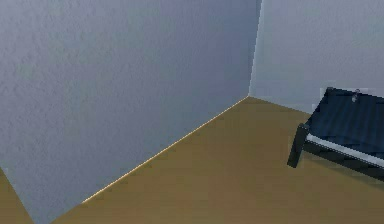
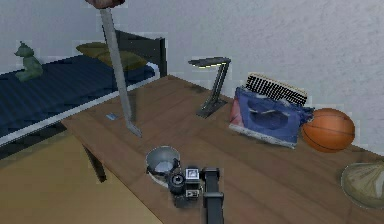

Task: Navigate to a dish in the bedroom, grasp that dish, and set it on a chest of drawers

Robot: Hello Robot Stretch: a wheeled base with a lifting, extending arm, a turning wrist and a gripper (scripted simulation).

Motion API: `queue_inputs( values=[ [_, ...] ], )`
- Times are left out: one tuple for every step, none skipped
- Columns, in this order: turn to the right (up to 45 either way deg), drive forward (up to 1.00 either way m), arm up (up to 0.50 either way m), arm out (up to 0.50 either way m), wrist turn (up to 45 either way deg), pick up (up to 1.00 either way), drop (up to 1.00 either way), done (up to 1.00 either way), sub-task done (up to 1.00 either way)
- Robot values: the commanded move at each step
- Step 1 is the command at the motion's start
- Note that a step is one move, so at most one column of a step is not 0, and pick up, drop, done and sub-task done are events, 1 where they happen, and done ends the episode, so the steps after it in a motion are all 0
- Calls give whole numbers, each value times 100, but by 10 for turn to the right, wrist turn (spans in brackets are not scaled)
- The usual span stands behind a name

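One dish, a small grey metallic bowl, sits on a wooden desk close to the desk's near edge in the arm side view. The single gripper is right at the dish's near-right rim, at the end of the dark arm that rises from the bottom edge. With the dish lying on the desk at the gripper's far end, I cannot tell whether it has hold of anything, nor how its fingers are set. Just beyond the dish, one long grey bat-like pole stands tilted, its foot on the desk, and one small blue flat thing lies left of that foot. Farther from the dish, up and to the right, stands one grey desk lamp. Right of the lamp is one blue box-like thing with one black-and-white striped thing behind it, then one orange basketball. One tan rounded thing is well to the dish's right, at the picture's edge. Left of the dish, past the desk's end, is one bed with a dark blue cover. It carries two olive pillows and one small green figure. In the forward view one dark-framed bed with a blue cover stands on brown floor beside pale walls.
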Motion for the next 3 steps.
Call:
queue_inputs(
  values=[
    [0, 0, 28, 0, 0, 0, 0, 0, 0],
    [0, 0, 0, 0, -450, 0, 0, 0, 0],
    [0, 0, 0, 0, -450, 0, 0, 0, 0]
  ],
)
